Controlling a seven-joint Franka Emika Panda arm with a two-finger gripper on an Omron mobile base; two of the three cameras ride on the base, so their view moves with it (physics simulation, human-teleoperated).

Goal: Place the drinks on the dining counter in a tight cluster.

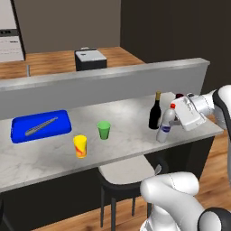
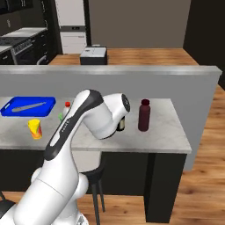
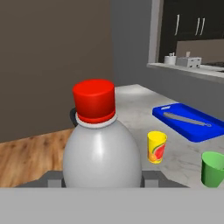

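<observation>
My gripper (image 1: pixel 172 118) is shut on the small pale red-capped bottle (image 1: pixel 164 124), which leans over the right end of the dining counter (image 1: pixel 126 149). In the hand view the bottle (image 3: pixel 101 151) sits between the two fingertips (image 3: pixel 54 178), its red cap toward the camera. The dark wine bottle (image 1: pixel 155 112) stands upright just left of it, almost touching. The maroon bottle (image 2: pixel 143 115) stands upright about midway between the ledge and the near edge, a little to the right of the arm. Whether the pale bottle's base rests on the marble is unclear.
A blue tray (image 1: pixel 20 131) with a long grey utensil lies at the counter's left. A yellow cup (image 1: pixel 80 145) and a green cup (image 1: pixel 104 130) stand mid-counter. The raised grey ledge (image 1: pixel 103 79) runs along the far edge. A black stool (image 1: pixel 126 176) stands under the near edge.
</observation>
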